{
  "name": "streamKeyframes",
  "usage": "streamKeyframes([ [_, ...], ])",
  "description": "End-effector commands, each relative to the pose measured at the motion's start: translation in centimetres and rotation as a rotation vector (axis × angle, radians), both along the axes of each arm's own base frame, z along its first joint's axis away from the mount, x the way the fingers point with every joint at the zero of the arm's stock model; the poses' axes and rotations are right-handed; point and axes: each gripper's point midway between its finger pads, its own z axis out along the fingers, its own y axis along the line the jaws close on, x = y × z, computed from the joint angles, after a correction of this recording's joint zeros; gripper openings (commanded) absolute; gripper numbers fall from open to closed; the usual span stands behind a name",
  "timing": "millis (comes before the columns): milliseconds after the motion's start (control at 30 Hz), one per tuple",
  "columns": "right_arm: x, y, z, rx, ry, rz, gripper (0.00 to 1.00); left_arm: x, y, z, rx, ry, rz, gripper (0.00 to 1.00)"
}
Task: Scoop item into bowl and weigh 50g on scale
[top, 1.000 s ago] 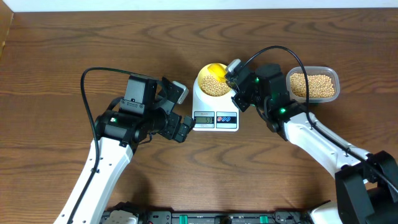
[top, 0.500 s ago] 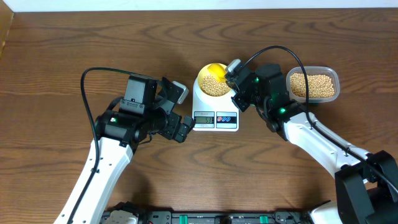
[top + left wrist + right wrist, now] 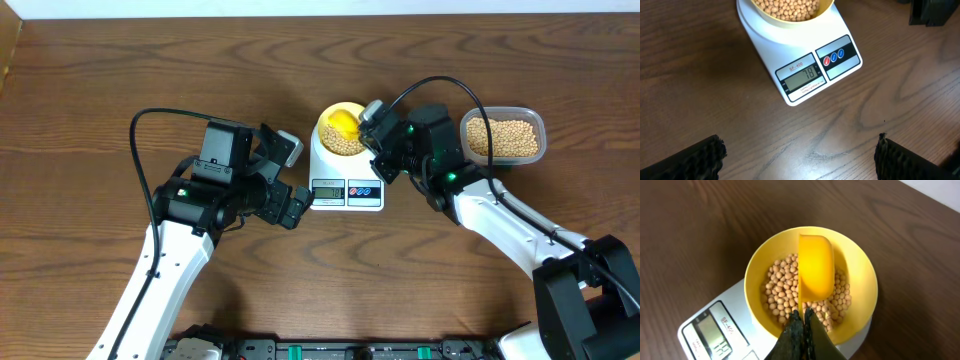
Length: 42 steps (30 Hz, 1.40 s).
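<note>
The left wrist view's top edge crops the bowl (image 3: pixel 824 12).

The brown wooden table (image 3: pixel 90 90) is stretching right across the overhead view, its grain running side to side. Over on the far right, a clear plastic tub (image 3: pixel 520 110) is sitting upright on it. The yellow scoop (image 3: pixel 815 267) is hanging left of that tub, showing a smooth bare face, rounded end pointing away. A white strip (image 3: pixel 300 7) is running along the far edge.

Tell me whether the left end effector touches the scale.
Apart. The left wrist view shows bare table between the scale and the left end effector.
</note>
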Motion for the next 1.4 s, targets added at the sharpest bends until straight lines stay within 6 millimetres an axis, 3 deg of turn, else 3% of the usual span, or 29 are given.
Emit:
streamKeyframes([
  [0,-0.5,0.7,-0.1,0.01,0.009,0.042,0.01,-0.1,-0.2,0.0,-0.012,0.01,0.0,0.98],
  [433,-0.3,0.5,-0.1,0.008,0.006,0.033,0.01,-0.1,-0.2,0.0,-0.012,0.01,0.0,0.98],
  [633,1.5,-2.0,-0.5,-0.056,-0.022,-0.084,0.01,-0.1,-0.2,0.0,-0.012,0.01,0.0,0.98],
  [767,1.7,-2.5,-0.5,-0.056,-0.021,-0.096,0.01,-0.1,-0.2,0.0,-0.012,0.01,0.0,0.98],
  [1033,1.8,-2.6,-0.5,-0.081,-0.046,-0.081,0.01,-0.1,-0.2,0.0,-0.012,0.01,0.0,0.98],
  [1200,0.7,-0.9,0.0,-0.016,-0.026,0.01,0.01,-0.1,-0.2,0.0,-0.012,0.01,0.0,0.98],
  [1367,0.7,-1.0,-0.1,-0.017,-0.024,0.011,0.01,-0.1,-0.2,0.0,-0.012,0.01,0.0,0.98],
])
